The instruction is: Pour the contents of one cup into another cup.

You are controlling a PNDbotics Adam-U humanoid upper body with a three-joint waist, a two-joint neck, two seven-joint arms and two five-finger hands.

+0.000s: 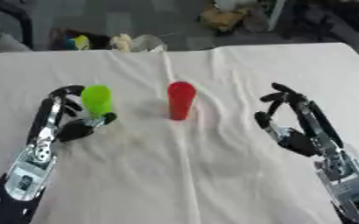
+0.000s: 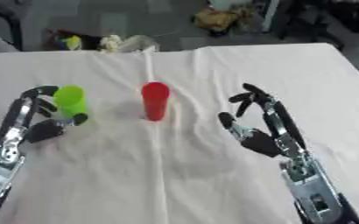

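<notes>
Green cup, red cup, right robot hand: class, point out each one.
green cup (image 1: 96,99), left eye view, its side wall.
red cup (image 1: 180,99), left eye view, mid body.
right robot hand (image 1: 296,139), left eye view, palm.

You have two cups on the bench — one green cup, one red cup — and two hands, left hand and right hand.
</notes>
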